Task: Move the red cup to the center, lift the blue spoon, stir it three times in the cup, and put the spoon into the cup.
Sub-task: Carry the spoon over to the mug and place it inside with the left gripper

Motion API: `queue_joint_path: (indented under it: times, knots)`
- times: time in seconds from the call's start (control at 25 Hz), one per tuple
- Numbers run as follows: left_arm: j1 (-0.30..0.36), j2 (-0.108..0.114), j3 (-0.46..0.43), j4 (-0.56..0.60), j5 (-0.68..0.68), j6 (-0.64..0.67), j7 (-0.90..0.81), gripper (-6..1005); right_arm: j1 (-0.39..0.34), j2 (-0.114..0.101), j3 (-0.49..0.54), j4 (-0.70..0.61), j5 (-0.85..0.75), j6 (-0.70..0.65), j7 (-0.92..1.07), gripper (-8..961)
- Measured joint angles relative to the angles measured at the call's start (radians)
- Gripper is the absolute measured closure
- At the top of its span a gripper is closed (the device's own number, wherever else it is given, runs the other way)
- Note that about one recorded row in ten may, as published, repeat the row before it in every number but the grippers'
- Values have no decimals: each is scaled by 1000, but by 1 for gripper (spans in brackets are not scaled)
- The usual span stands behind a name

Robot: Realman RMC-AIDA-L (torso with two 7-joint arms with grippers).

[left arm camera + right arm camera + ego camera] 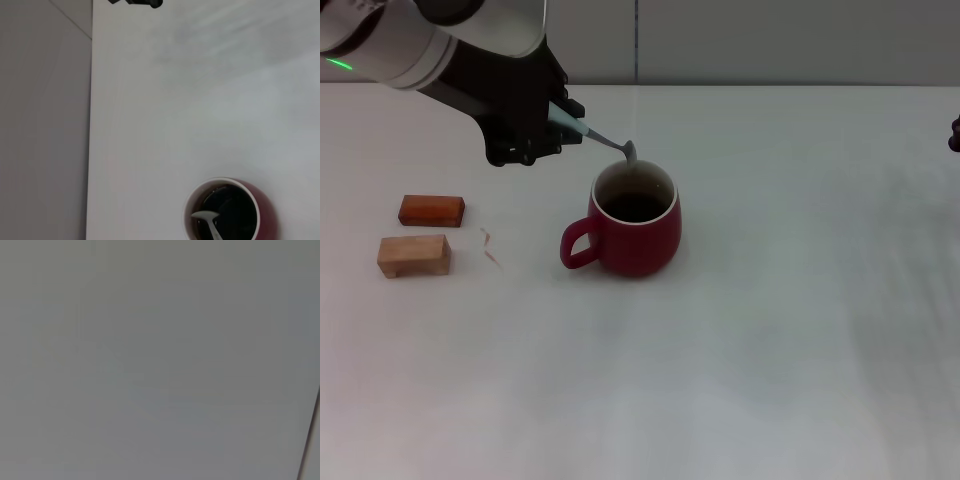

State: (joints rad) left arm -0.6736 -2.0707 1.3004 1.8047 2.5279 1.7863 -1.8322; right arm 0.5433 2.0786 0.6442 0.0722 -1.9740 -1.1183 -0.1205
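The red cup [632,222] stands upright near the middle of the table, its handle toward my left. My left gripper [558,122] is up and to the left of the cup, shut on the blue spoon [597,138] by its pale handle. The spoon slants down and its grey bowl hangs just over the cup's far rim. In the left wrist view the cup [231,211] shows from above with the spoon's bowl [205,217] over its dark inside. My right gripper [954,133] is parked at the table's far right edge, only a dark tip showing.
Two small wooden blocks lie at the left: a reddish one [431,210] and a pale one [414,255]. A thin scrap [491,247] lies beside them. The white table [780,340] stretches wide to the right and front.
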Motion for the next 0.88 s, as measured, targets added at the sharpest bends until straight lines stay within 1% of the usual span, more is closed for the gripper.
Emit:
queue_joint_path:
  times: [0.2,0.24,0.44,0.8,0.88]
  knots:
    - [-31,2,38,-50,26,-5,-10,830,-1,0,0,-1,0,0,-1,924]
    - [-44,1,48,-74,41,-11,-11,830,-2,0,0,-2,0,0,-1,924]
    - [-68,-1,73,-125,75,-33,-12,830,-2,0,0,-2,0,0,-1,923]
    - [-113,-3,93,-216,108,-46,-12,830,-10,0,0,-2,0,0,-1,924]
    - [-127,-4,106,-261,118,-58,-12,830,-12,0,0,-2,0,0,-1,924]
